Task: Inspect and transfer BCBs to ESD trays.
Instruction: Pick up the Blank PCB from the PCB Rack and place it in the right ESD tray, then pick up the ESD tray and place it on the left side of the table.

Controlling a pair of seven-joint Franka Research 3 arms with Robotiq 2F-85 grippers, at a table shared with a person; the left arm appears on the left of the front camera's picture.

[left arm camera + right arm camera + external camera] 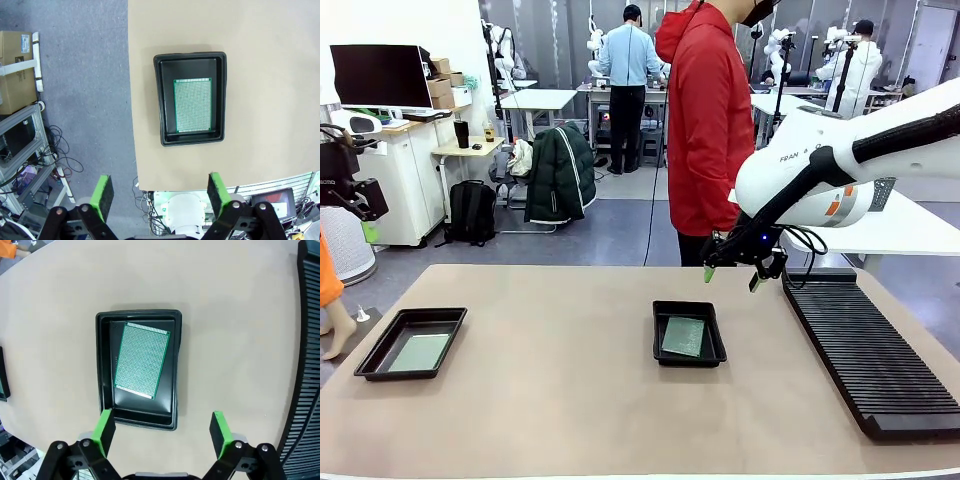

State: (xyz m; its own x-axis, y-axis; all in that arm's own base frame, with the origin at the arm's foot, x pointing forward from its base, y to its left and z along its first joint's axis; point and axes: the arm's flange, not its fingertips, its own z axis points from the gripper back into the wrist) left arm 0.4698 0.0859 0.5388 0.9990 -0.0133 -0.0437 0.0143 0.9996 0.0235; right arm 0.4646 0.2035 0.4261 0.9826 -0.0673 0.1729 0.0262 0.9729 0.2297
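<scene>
So both thin green perforated circuit boards are already down in the shallow black plastic trays. Left tray [411, 342] sits near the left edge of the tan worktop [550, 400], its board [418, 352] lying flat and square to the rim, pushed toward one end wall in the left wrist view [192, 105]. Centre tray [689, 332] holds the second board [684, 336], skewed against the walls per the right wrist view [141, 360], so it probably dropped in rather than being seated.

Right tool [731, 277] hangs above the worktop just far-right of the centre tray, between it and the long black ribbed rack [870, 350]; green pads spread wide, nothing between them. That reads as clear of the tray after a release, or staged for the rack. Left tool [158, 194] is high over the left tray, also wide and empty. Person in the red jacket [708, 120] stands at the far side, hands not visible.
</scene>
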